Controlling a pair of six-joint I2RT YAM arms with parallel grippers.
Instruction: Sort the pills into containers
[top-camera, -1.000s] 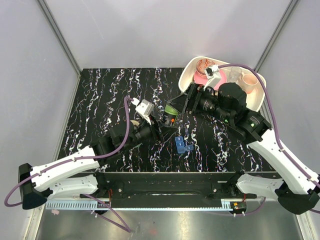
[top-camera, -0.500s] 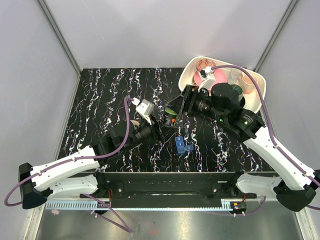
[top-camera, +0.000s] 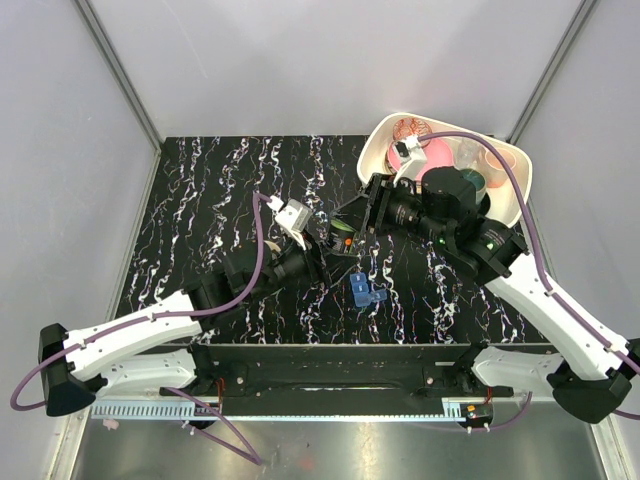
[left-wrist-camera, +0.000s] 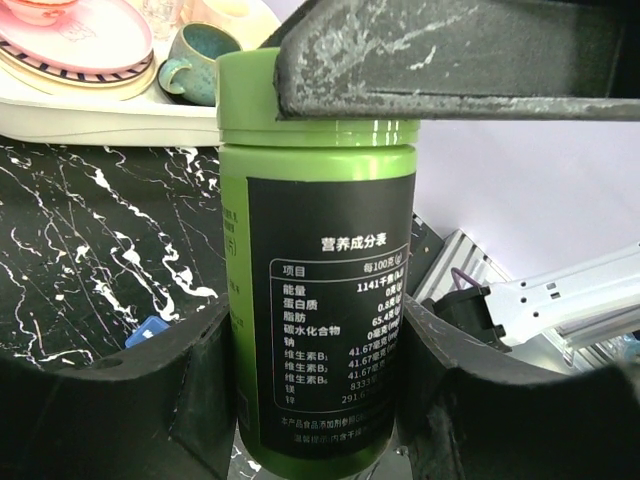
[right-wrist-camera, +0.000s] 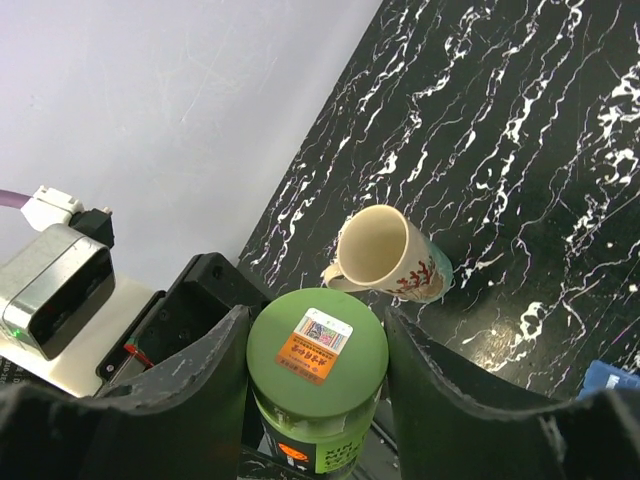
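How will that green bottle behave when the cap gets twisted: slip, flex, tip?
Likely stiff: the green bottle shows no denting in the left pincer. Its glossy sides may let it spin. Held above the table, it would drop if released.

I'm counting one green plastic bottle with a black label (left-wrist-camera: 320, 300), one small blue translucent pill box (top-camera: 365, 291), one beige ceramic mug (right-wrist-camera: 385, 255), one white rounded tray (top-camera: 372, 152) and one teal glazed cup (left-wrist-camera: 200, 62).
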